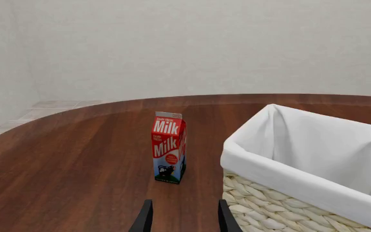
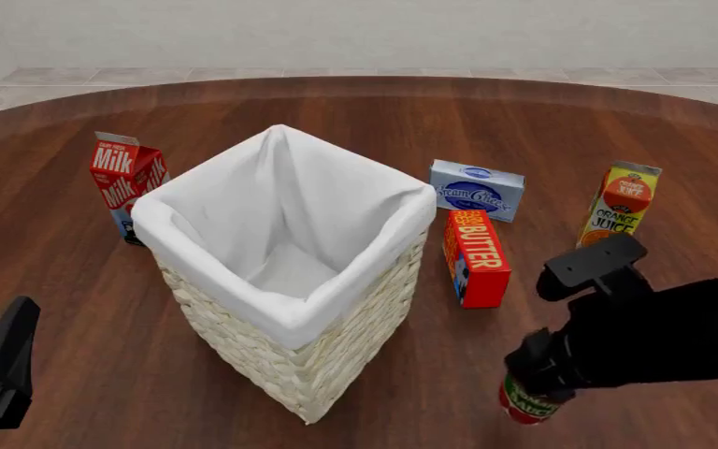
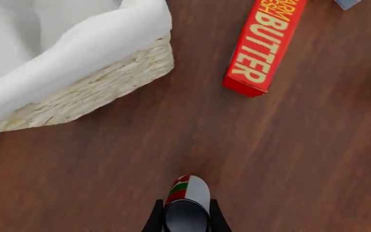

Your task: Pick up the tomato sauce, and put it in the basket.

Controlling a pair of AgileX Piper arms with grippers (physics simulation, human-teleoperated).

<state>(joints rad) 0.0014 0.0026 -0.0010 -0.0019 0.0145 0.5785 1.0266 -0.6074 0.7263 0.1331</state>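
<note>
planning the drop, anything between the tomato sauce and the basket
Nothing visible on the table between them. The tomato sauce sits between the right tool's fingers, with bare wood up to the basket. The butter box lies off to the side; only the basket's tall wall must be cleared.

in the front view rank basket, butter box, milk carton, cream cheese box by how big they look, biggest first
1. basket, clearly the largest.
2 and 3. butter box and milk carton: they look about alike, and the butter box is nearer the camera, so I won't rank them.
4. cream cheese box, smallest.

The right arm hides most of the tomato sauce (image 2: pixel 527 404) in front view
</note>
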